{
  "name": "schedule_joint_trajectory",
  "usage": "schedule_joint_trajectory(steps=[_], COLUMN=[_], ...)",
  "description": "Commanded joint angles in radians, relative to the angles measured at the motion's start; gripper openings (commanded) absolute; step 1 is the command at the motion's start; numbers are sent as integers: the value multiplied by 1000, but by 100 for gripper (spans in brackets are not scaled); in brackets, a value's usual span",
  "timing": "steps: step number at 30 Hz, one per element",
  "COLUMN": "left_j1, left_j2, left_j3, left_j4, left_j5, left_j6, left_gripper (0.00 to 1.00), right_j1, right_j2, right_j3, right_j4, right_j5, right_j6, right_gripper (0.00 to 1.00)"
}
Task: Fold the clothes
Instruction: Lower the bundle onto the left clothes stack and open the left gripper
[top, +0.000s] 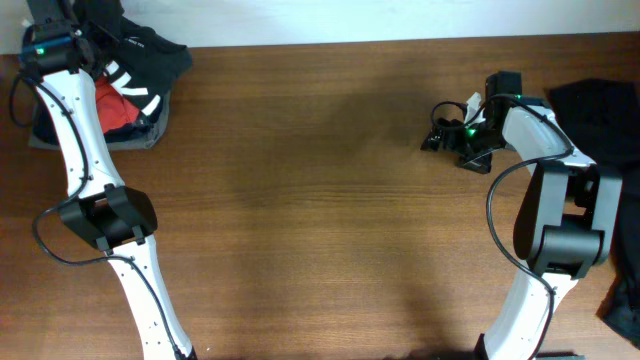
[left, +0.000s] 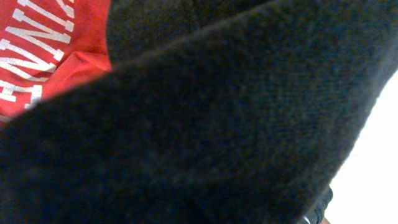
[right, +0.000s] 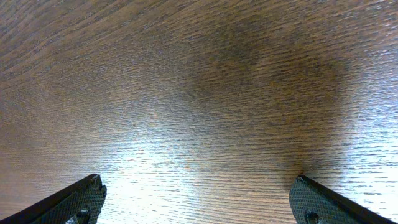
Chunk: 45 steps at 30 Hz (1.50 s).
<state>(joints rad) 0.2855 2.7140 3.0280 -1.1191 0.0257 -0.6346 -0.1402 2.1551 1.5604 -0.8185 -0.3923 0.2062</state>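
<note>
A stack of clothes lies at the table's far left corner: a grey piece (top: 150, 130) at the bottom, a red shirt (top: 112, 105) with white lettering (left: 37, 37), and a black T-shirt with white stripes (top: 145, 55) on top. My left gripper (top: 98, 40) is over this stack. Dark fabric (left: 205, 137) fills the left wrist view and hides the jaws, which appear shut on the black T-shirt. My right gripper (top: 445, 135) (right: 199, 186) is open just above bare wood at the right, nothing between its fingers.
More dark clothes lie heaped at the right edge (top: 600, 105) and lower right corner (top: 625, 300). The wooden table (top: 320, 200) stretches between the two arms. A white wall runs behind the far edge.
</note>
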Motion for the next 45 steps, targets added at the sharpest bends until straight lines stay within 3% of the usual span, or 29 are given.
schedule_joint_trajectory(steps=[1,26,35,45], left_j1=[11,89,91,94], left_j2=[-67,-77,-73,-72], left_j3=[30,28,-103,-204], left_j4=[20,67,72,92], left_j5=[5,37,33,-83], left_j6=[-35,-61,-61,-61], left_gripper=[0,1,2,6], right_j1=[24,24,24,24], right_j2=[63,63,63,63], right_j3=[-52,-52,-52,-52], right_j4=[-15,-39,-71,-102], right_j5=[-23,-23,-23,-23], right_j6=[13,13,12,12], right_gripper=[99,99,99,99])
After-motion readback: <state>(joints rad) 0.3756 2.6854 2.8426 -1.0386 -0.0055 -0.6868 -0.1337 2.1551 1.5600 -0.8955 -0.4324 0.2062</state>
